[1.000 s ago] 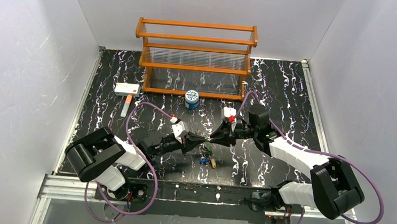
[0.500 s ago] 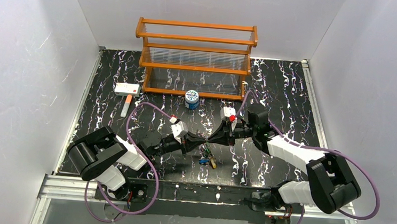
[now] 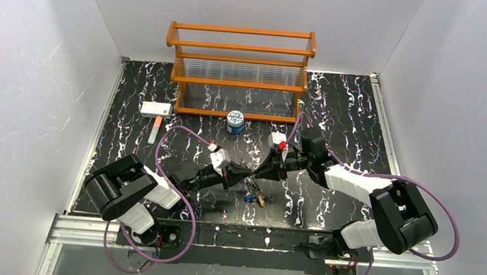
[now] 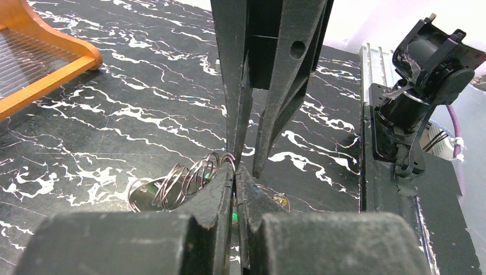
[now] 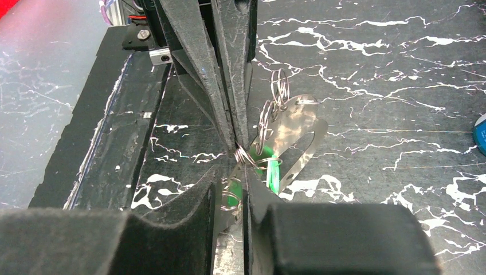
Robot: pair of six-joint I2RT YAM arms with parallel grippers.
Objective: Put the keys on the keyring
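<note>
My two grippers meet tip to tip above the middle of the mat. The left gripper is shut, pinching a key's small wire ring; a bit of green shows between its fingers. The right gripper is close to the keyring, a flat silvery oval loop, its narrowly parted fingers empty. A green key and several wire rings hang on the loop. Below the tips dangles a bunch of keys, one of them yellow.
A wooden rack stands at the back. In front of it sits a blue-and-white can. A white box with a red mark and a short stick lie at the left. The right arm's base is close by.
The right arm's rear links have swung a little to the left. Both grippers stay tip to tip at the same spot, with the keys hanging below.
</note>
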